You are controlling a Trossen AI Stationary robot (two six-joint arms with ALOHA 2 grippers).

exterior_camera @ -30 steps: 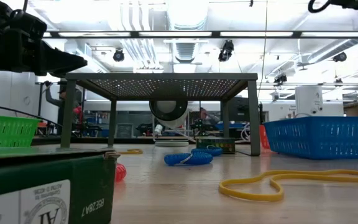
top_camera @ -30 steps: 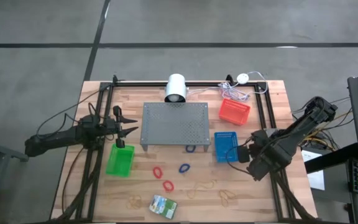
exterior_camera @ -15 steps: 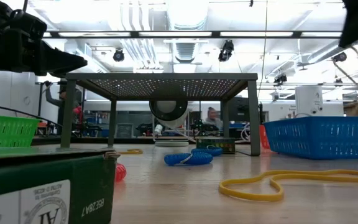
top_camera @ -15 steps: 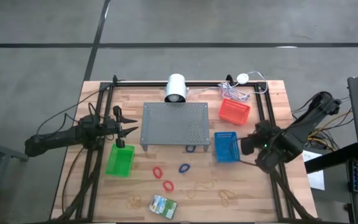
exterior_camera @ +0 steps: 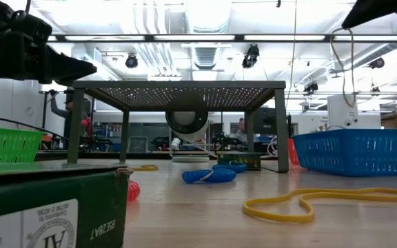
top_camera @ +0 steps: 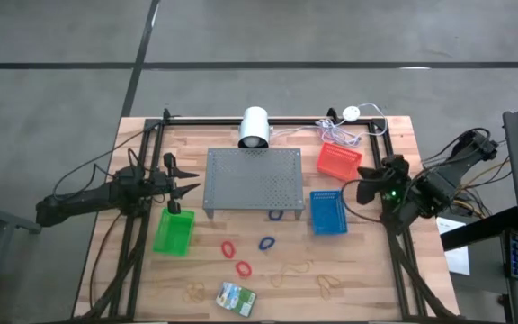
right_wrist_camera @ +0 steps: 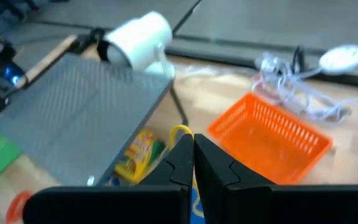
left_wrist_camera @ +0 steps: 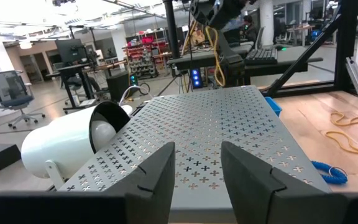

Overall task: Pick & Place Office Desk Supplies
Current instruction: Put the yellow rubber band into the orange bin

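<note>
Currently between picks: right hand (top_camera: pixel 373 192) pinched together, empty, beside red plastic mesh basket (top_camera: pixel 327 213); left hand (top_camera: pixel 185 190) spread, idle. Next: reach red mesh basket.

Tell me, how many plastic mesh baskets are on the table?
3: the green basket in front of the left tool, the blue basket right of the metal stand, the red basket behind it.

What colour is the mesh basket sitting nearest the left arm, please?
Green: the basket shows best in the high view.
</note>
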